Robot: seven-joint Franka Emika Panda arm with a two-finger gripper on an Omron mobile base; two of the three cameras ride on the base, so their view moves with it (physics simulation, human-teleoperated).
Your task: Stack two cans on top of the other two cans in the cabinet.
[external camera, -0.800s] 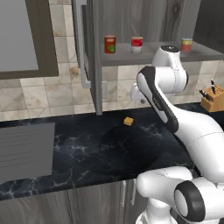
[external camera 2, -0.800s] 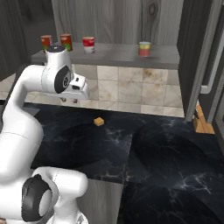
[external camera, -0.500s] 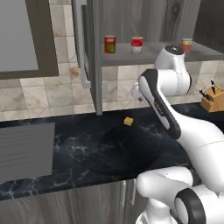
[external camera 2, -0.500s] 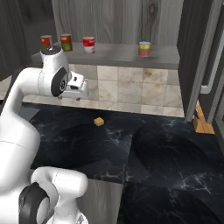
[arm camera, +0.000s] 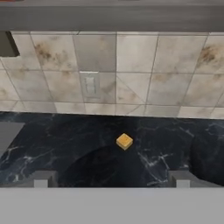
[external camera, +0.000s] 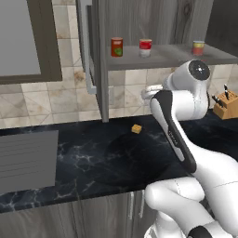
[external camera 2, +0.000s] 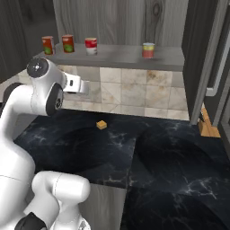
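Nothing stacked yet: all four cans sit singly along the cabinet shelf at the frame's top, red-green can, white-banded can, green-yellow can apart. The gripper, jaws spread wide and empty, hangs below the shelf, facing the tiles. Both lifts remain.

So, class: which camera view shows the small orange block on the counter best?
The hand view: the orange block sits near centre, unobstructed on the dark counter. Both base views show it smaller, between the arm and the tiled wall.

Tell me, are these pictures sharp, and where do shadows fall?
Left base view: soft, slightly blurred; a round dark shadow lies on the counter near the small orange block. Hand view: sharper, the tiles clear, the shadow below the block. Right base view: two broad dark patches on the marble.
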